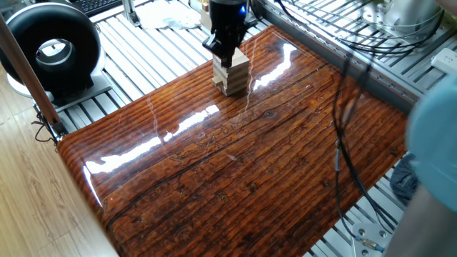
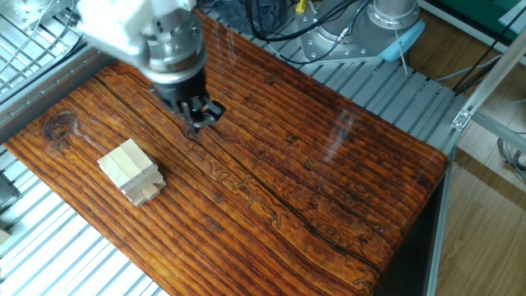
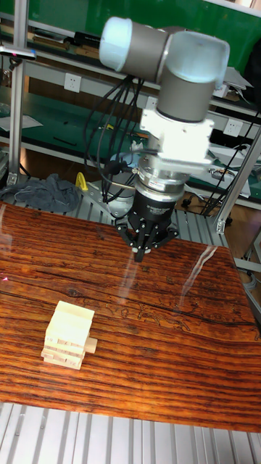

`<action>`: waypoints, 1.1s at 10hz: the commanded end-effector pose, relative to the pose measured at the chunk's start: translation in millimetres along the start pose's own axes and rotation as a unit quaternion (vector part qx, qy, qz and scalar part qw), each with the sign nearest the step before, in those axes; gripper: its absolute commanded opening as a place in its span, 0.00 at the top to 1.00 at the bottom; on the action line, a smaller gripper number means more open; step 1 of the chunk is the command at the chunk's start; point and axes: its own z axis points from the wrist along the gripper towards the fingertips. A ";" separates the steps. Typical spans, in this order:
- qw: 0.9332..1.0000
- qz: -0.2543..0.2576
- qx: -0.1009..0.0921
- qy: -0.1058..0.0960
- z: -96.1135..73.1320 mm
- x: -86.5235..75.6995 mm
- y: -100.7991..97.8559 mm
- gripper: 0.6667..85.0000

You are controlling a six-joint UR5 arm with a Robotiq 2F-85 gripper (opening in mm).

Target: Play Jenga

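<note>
The Jenga tower [image 1: 230, 74] of pale wooden blocks stands upright near the far edge of the dark striped tabletop [image 1: 250, 171]. In the tall fixed view the tower [image 3: 69, 335] has one low block poking out to the right. My gripper [image 2: 197, 123] hangs above the table, apart from the tower [image 2: 130, 171], up and to its right in the other fixed view. Its fingers are pressed together with nothing between them, and in the tall fixed view the gripper [image 3: 139, 254] points straight down. In one fixed view the gripper [image 1: 224, 54] overlaps the tower's top.
A black round device [image 1: 53, 46] sits off the table's left corner. Black cables [image 1: 350, 107] hang over the right side, beside the blurred pale arm [image 1: 435, 143]. A grey cloth [image 3: 43, 192] lies behind the table. Slatted metal framing [image 2: 49, 247] surrounds the tabletop.
</note>
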 end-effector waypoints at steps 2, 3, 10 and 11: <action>0.978 -0.200 0.053 0.020 -12.8 -31.7 -15.3 0.99; 0.965 -0.256 0.064 0.004 -7.0 -44.3 -20.9 0.98; 0.893 -0.437 0.106 -0.031 62.5 -74.7 -38.5 0.78; 0.883 -0.457 0.102 -0.034 68.8 -75.2 -35.7 0.75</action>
